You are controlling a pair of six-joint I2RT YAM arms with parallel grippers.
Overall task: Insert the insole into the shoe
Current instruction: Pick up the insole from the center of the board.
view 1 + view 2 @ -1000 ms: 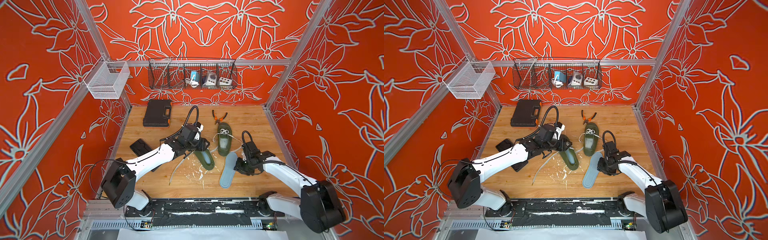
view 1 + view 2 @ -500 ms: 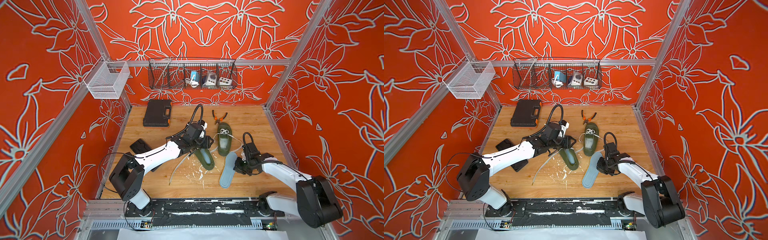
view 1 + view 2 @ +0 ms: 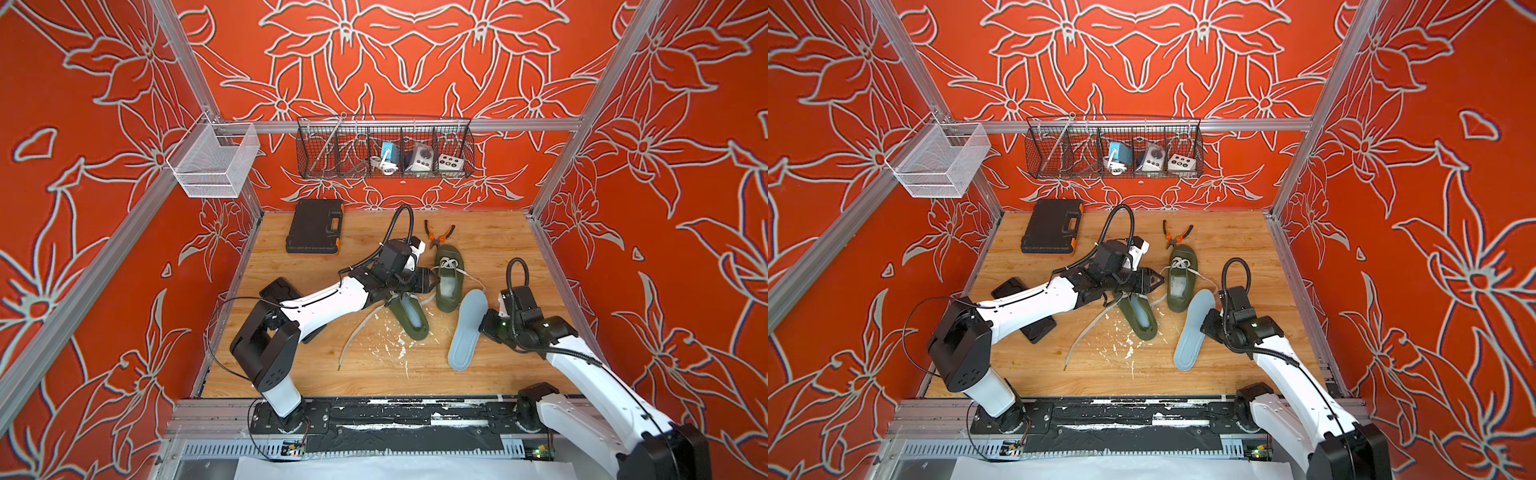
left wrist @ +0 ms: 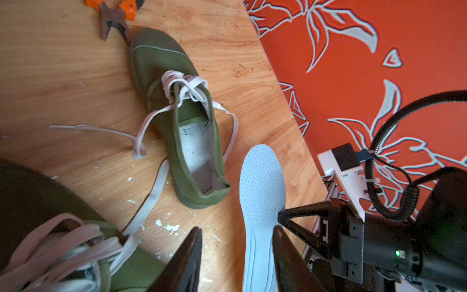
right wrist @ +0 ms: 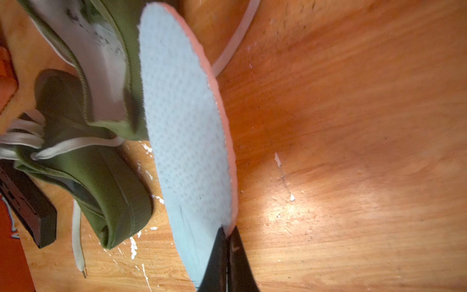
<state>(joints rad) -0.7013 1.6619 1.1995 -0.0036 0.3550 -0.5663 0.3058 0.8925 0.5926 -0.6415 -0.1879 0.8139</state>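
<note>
A pale blue insole (image 3: 467, 328) (image 3: 1194, 328) is held up off the wooden floor, its toe end beside the heel of a green shoe (image 3: 449, 282) (image 4: 192, 141). That shoe has an open mouth and loose white laces. A second green shoe (image 3: 409, 316) lies to its left, partly under my left arm. My right gripper (image 5: 227, 232) (image 3: 484, 326) is shut on the insole's (image 5: 187, 131) right edge, about midway along it. My left gripper (image 3: 432, 279) (image 4: 237, 228) hovers open between the two shoes, nothing between its fingers.
Orange-handled pliers (image 3: 438, 235) touch the far shoe's toe. A black case (image 3: 316, 226) sits at the back left and a flat black object (image 3: 282, 291) lies under the left arm. A loose lace (image 3: 361, 332) and white flakes lie in front. Wire baskets (image 3: 384, 147) hang on the back wall.
My right gripper has closed on the insole's edge. My left gripper has shifted right, toward the far shoe.
</note>
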